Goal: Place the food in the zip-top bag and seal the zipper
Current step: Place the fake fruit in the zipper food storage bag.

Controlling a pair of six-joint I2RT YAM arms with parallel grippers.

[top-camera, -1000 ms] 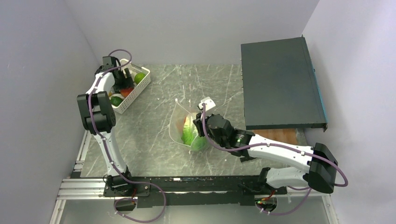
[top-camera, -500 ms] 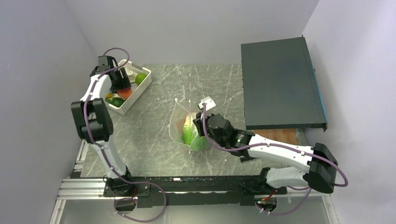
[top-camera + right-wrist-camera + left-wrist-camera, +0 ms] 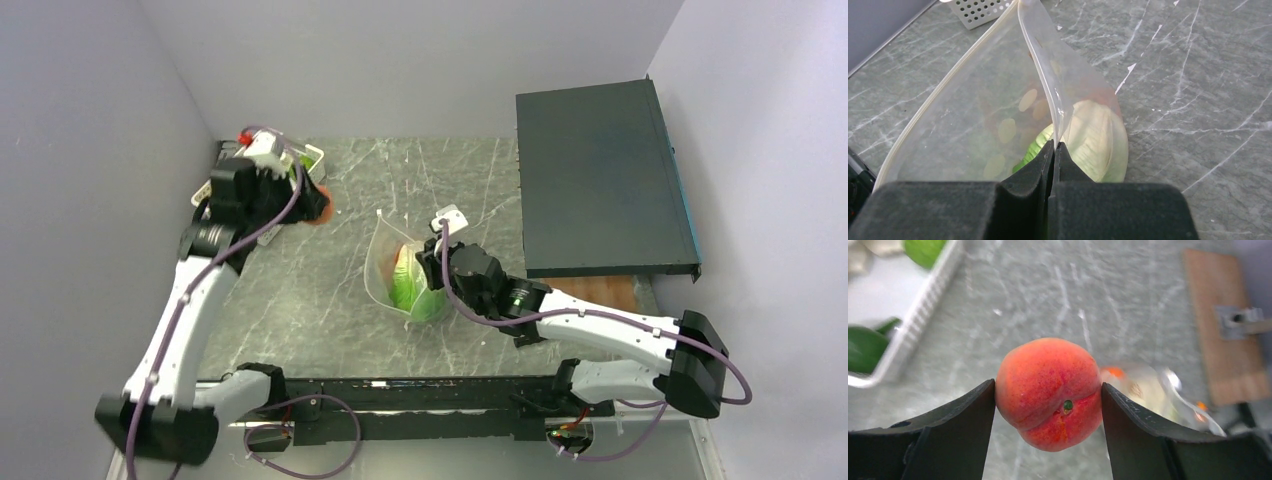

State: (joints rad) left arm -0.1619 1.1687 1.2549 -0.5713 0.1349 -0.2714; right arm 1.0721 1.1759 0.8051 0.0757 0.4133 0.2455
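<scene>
From the top: the left gripper [image 3: 312, 200] is up near the table's [image 3: 330, 290] far-left corner, clamped on a red-orange round fruit [image 3: 321, 208], just beside the white basket [image 3: 312, 153] that sits in that corner. The zip-top bag [image 3: 388, 262] is around the middle of the table with its mouth open upward and green lettuce [image 3: 405, 291] inside. The right gripper [image 3: 432, 258] is at the bag's right side.

Left wrist cam: both fingers [image 3: 950, 432] are pressed against the sides of the fruit, which is held above the tabletop. The basket's at the left with a round green fruit [image 3: 923, 250] and a dark green long vegetable [image 3: 863, 347] in it.

Right wrist cam: the jaws are pinched together on the zipper [image 3: 1048, 85], holding that side of the bag's mouth up. The lettuce and some pale bits show through the plastic.
</scene>
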